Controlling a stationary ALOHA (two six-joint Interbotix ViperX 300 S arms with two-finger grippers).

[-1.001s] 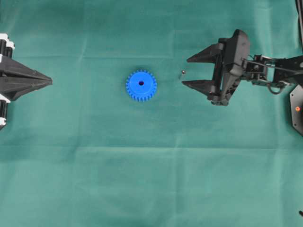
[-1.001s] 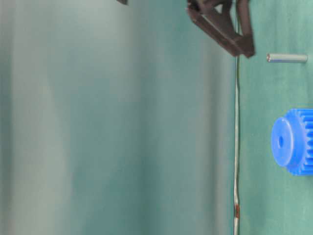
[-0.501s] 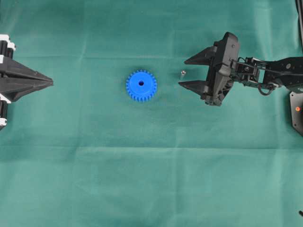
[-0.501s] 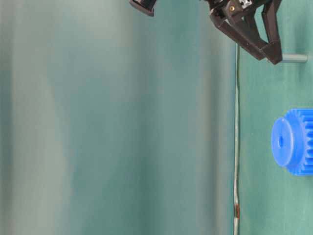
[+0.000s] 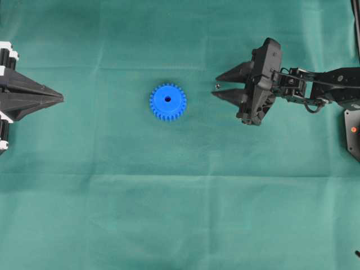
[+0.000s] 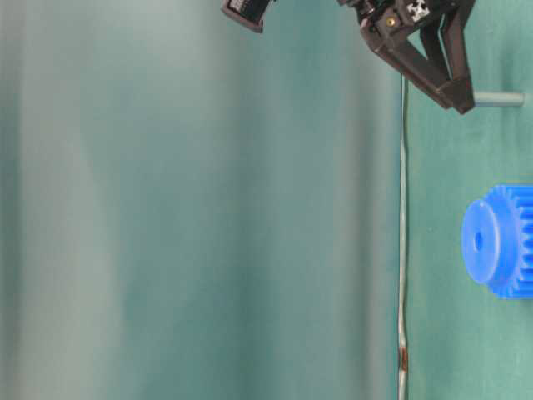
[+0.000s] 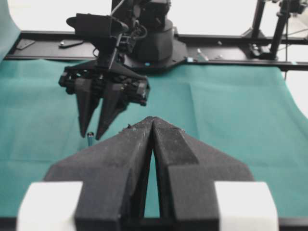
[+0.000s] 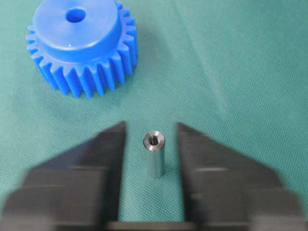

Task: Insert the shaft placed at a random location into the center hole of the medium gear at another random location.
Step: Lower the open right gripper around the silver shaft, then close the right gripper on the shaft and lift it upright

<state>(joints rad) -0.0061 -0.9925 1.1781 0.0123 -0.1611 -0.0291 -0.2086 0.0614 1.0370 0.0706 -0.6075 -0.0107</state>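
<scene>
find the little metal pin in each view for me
Overhead: pin right of centre, between the right hand's fingertips.
Table-level: pin top right, lying sideways in this turned view, partly behind the fingertips.
Left wrist: pin left of centre, standing below the far hand's tips.
Right wrist: pin centre, upright between the fingers.
Shared landmark: blue gear, absent from left wrist.

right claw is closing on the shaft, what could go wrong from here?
1. The shaft stands upright and free between the right claw's fingers, gaps on both sides. If one finger touches first, it may tip over.
2. The fingertips sit near the shaft's top, so a high grip could let it pivot or slip.
3. A tilted shaft might jam at the center hole of the medium gear.
</scene>
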